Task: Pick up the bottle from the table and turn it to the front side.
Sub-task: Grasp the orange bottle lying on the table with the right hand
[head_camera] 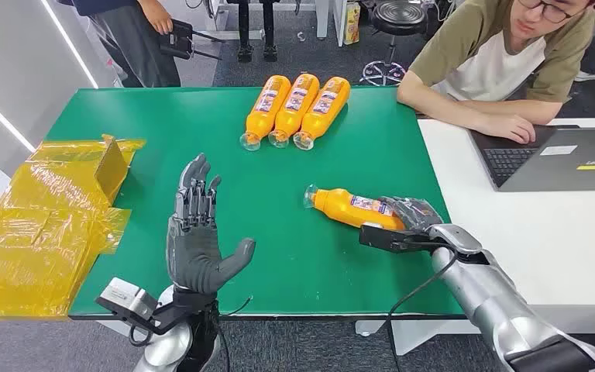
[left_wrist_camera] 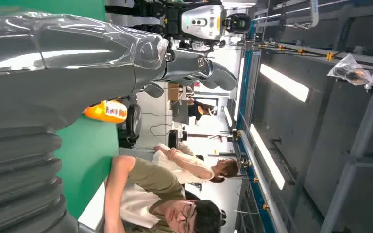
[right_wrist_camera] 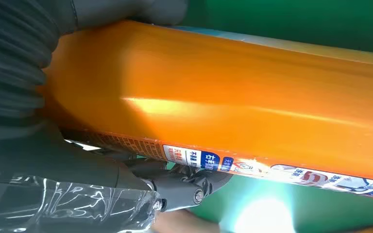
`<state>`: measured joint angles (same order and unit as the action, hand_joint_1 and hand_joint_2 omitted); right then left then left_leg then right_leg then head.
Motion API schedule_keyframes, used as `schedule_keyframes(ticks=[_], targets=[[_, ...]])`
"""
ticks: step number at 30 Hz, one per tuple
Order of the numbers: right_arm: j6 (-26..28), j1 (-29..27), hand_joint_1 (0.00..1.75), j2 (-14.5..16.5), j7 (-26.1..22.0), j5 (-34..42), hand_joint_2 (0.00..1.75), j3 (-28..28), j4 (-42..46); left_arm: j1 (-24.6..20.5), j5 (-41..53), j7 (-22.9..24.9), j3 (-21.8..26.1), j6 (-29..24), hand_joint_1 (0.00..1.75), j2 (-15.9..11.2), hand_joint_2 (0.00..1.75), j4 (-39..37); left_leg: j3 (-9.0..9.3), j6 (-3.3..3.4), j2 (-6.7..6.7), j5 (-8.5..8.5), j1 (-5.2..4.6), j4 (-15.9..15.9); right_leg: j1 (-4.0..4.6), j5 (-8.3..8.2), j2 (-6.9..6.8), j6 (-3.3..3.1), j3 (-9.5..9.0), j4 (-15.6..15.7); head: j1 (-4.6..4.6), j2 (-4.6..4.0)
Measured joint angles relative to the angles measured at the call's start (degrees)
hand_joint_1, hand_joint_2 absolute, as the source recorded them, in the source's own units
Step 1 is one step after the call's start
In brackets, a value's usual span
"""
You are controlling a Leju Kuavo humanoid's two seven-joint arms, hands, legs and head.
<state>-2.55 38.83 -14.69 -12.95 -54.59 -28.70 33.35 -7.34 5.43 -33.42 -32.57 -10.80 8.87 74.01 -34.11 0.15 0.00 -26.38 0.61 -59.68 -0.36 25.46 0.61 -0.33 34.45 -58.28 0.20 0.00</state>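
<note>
Orange and lying on its side, the bottle (head_camera: 350, 207) rests near the right edge of the green counter (head_camera: 163, 124), its clear cap end pointing toward the counter's middle. The right hand (head_camera: 404, 221) grasps it at the base end, dark fingers (head_camera: 412, 208) wrapped over the body; in the right wrist view the bottle (right_wrist_camera: 233, 102) presses against the hand (right_wrist_camera: 24, 73), its printed label running along one side. The left hand (head_camera: 195, 240) hovers above the near edge of the counter, released, fingers straight and apart, holding nothing. Three more bottles (head_camera: 296, 108) lie side by side near the far edge, touching one another, caps toward the robot. Yellow wrapped packs (head_camera: 42, 225) sit at the left edge. A person (head_camera: 503, 54) leans at the far right corner, beside a laptop (head_camera: 558, 155) on a white desk (head_camera: 542, 240).
</note>
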Motion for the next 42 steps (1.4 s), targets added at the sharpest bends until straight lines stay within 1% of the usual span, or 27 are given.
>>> schedule_keyframes(ticks=[2,5,8,9,11,13,17,20,22,25,28,30,35,42], targets=[[2.3,-0.6,1.75,0.2,0.2,0.1,1.75,0.0,0.6,0.3,0.4,0.1,0.0,0.0,0.0,0.0,1.75,0.4,-0.03,0.0,-0.01,0.0,0.0,0.0,0.0,0.0,-0.01,0.0,0.02,0.0,0.0,0.0],[11.0,-3.6,1.75,1.2,0.7,1.6,1.75,0.8,4.1,1.1,1.2,0.3,0.1,-0.3,0.0,0.0,1.75,1.3,-0.22,0.01,-0.15,0.06,0.0,0.0,0.0,0.0,-0.13,0.0,0.15,0.0,0.01,0.0],[20.6,-7.1,1.75,3.4,1.2,4.0,1.75,3.3,10.4,1.3,1.3,-0.2,0.4,-1.2,0.0,0.0,1.75,1.5,-0.34,-0.01,-0.16,0.09,0.0,0.0,0.0,0.0,-0.13,-0.01,0.33,-0.1,0.0,0.0],[22.3,-7.9,1.75,4.2,1.3,4.5,1.75,4.1,12.3,1.3,1.3,-0.3,0.4,-1.4,0.0,0.0,1.75,1.5,-0.35,-0.01,-0.14,0.08,0.0,0.0,0.0,0.0,-0.11,-0.01,0.37,-0.1,0.0,0.0],[24.0,-9.3,1.75,5.4,1.1,5.6,1.75,5.3,15.4,1.3,1.3,-0.5,0.4,-1.8,0.0,0.0,1.75,1.5,-0.4,-0.02,-0.21,0.08,0.01,0.0,0.0,0.04,-0.16,-0.02,0.43,-0.1,-0.01,0.0],[26.7,-11.4,1.75,6.6,-0.9,8.4,1.75,6.6,18.7,1.2,0.9,-0.9,0.4,-2.5,0.0,0.0,1.75,1.5,-0.5,-0.02,-0.36,0.09,0.01,0.0,0.01,0.1,-0.3,-0.04,0.48,-0.1,-0.01,0.0],[34.4,-17.1,1.75,9.3,-6.5,18.4,1.75,8.6,27.8,0.6,-1.1,-1.3,0.4,-4.0,0.0,0.1,1.75,1.0,-0.57,-0.05,-0.4,0.06,0.01,0.1,0.01,0.15,-0.36,-0.07,0.53,-0.1,0.01,0.0],[37.0,-22.1,1.75,11.2,-8.8,23.1,1.75,8.5,34.8,-0.6,-3.5,-0.3,0.4,-3.1,0.0,0.7,1.75,0.1,-0.63,-0.06,-0.39,0.04,0.0,0.1,0.01,0.18,-0.35,-0.06,0.59,0.0,0.0,0.0],[37.8,-25.0,1.75,12.3,-9.4,23.9,1.75,8.1,38.6,-1.5,-6.4,1.1,0.4,-0.4,0.0,1.1,1.75,-0.7,-0.67,-0.06,-0.39,0.04,0.0,0.1,0.0,0.18,-0.35,-0.06,0.65,0.0,0.0,0.0],[38.0,-28.3,1.75,13.6,-9.5,24.3,1.75,6.9,43.0,-3.1,-12.6,3.3,0.3,6.3,0.0,1.8,1.75,-2.4,-0.71,-0.07,-0.39,0.04,0.0,0.1,0.0,0.18,-0.35,-0.06,0.68,0.0,0.0,0.0],[37.8,-30.8,1.75,14.6,-9.6,23.9,1.75,5.7,46.2,-5.0,-19.0,5.3,-0.1,12.2,0.0,2.6,1.75,-4.9,-0.71,-0.07,-0.38,0.04,0.0,0.1,0.0,0.17,-0.35,-0.07,0.68,0.0,0.0,0.0],[36.9,-32.1,1.75,15.0,-9.5,22.8,1.75,4.7,47.8,-5.8,-21.6,6.3,-0.5,14.8,0.0,3.2,1.75,-6.8,-0.7,-0.07,-0.37,0.04,0.0,0.1,0.0,0.17,-0.33,-0.07,0.68,0.0,0.01,0.0],[31.3,-34.3,1.75,15.1,-7.4,17.1,1.75,1.5,49.8,-7.0,-23.1,6.7,-2.0,18.4,0.0,4.1,1.75,-11.5,-0.71,-0.07,-0.35,0.04,0.0,0.1,0.0,0.18,-0.31,-0.07,0.7,0.0,0.01,0.0],[23.0,-36.7,1.73,15.1,-4.8,9.6,1.75,-1.8,51.0,-7.8,-23.0,5.0,-2.1,19.6,0.0,4.3,1.75,-16.0,-0.77,-0.07,-0.33,0.04,0.0,0.1,0.0,0.18,-0.3,-0.07,0.77,-0.1,0.0,0.0]])
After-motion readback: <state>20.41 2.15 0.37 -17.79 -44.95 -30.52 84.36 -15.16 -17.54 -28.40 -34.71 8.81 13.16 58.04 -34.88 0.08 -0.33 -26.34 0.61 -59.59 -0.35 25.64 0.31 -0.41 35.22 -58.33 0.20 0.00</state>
